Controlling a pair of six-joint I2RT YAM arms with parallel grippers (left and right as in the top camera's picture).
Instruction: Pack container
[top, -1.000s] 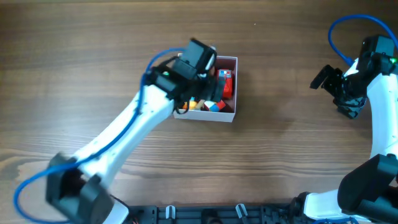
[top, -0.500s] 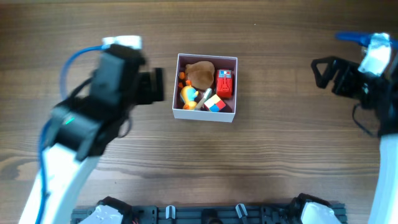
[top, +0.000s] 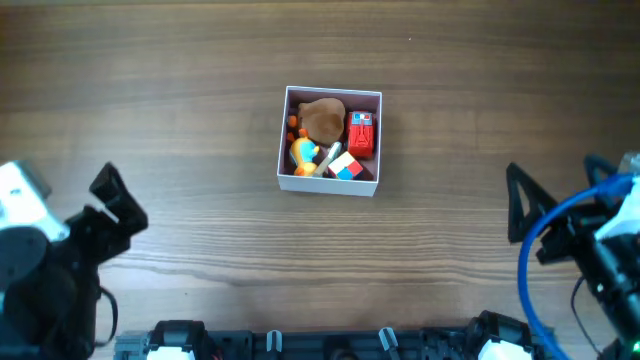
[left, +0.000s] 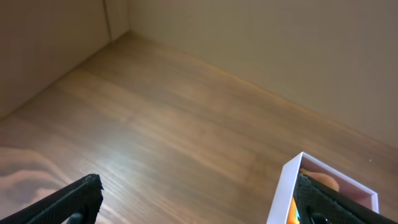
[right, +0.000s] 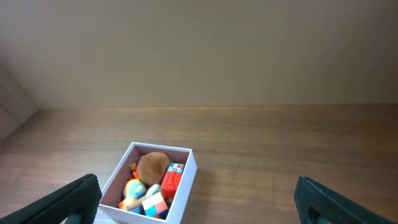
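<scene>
— Overhead first: where to find the container (top: 330, 186)?

— Sits square on the table (top: 180, 90), near the middle, well apart from both arms. Open on top, white outside, pink inside. Holds a brown plush toy (top: 323, 118) at the far side, a red toy (top: 362, 134) by the right wall, a yellow-orange toy (top: 303, 155) by the left wall, and a red, white and blue cube (top: 346, 167) at the near side.

— And the left gripper (top: 118, 200)?

— Down at the near left edge, far off the container. From up here, cannot tell whether spread or clenched. Same for the right gripper (top: 520, 215), down at the near right edge.

— Now from the left wrist?

— Left fingers (left: 81, 199) spread wide, out at the two lower corners, only bare wood between. Released, gripping nothing. Just one white corner of the container in sight, low on the right, partly behind the right-hand finger, with a bit of orange showing inside.

— And from the right wrist?

— Right fingers (right: 74, 199) again far apart at the lower corners, grasping nothing: released. Container low and left of centre, ahead on the table, untouched. All four toys visible inside, brown one at the far end, cube nearest the camera, red one along the right wall.
</scene>
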